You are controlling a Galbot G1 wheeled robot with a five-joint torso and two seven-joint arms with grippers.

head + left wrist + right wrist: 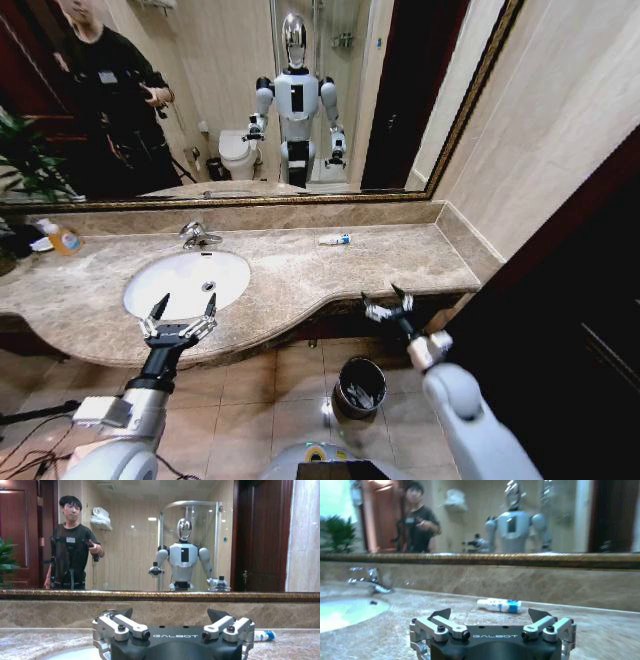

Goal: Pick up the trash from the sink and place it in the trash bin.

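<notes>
Hovering left gripper (183, 309) wide open at sink (140, 278) front rim, right gripper (388, 301) also open; white-and-blue tube (335, 240) lying on counter, needing forward reach

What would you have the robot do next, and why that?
Probably reach the right gripper forward toward the white-and-blue tube lying on the marble counter behind it. Both grippers are open and hold nothing, the sink under the left gripper looks bare, and the trash bin on the floor already has items in it. That tube seems the only trash left.
</notes>
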